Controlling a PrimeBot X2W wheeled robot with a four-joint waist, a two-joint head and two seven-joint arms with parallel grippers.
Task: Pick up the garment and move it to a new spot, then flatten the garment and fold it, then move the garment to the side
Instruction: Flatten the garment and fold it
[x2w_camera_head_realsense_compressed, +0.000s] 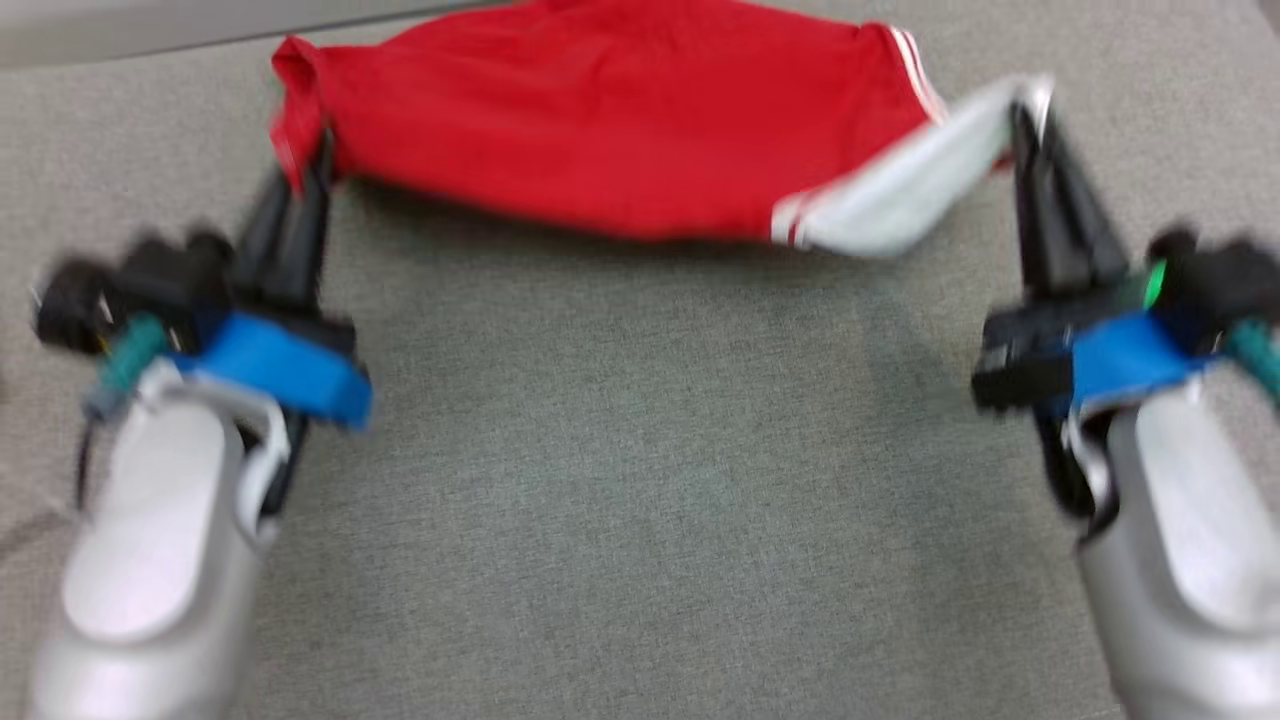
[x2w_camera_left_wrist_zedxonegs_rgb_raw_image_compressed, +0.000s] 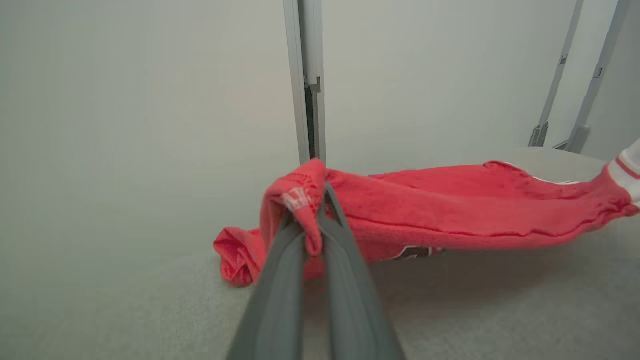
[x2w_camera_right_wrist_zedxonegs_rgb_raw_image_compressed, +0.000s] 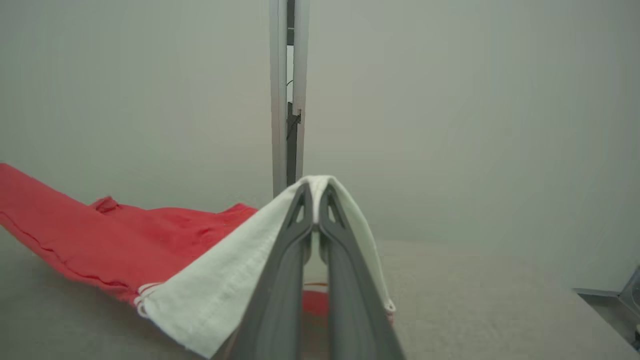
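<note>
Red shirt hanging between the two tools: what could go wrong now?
1. The left tool and the right tool each pinch just a small bit of the red garment, so a hard tug could pull it loose.
2. Its middle sags, and a bunched corner hangs down to the grey surface, so it might land wrinkled instead of flat.

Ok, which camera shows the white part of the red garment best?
The right wrist view: the white section lies close and sharp, draped over the shut right hand pinching it. The head view shows it blurred; the left wrist view catches its striped edge at the far right.
</note>
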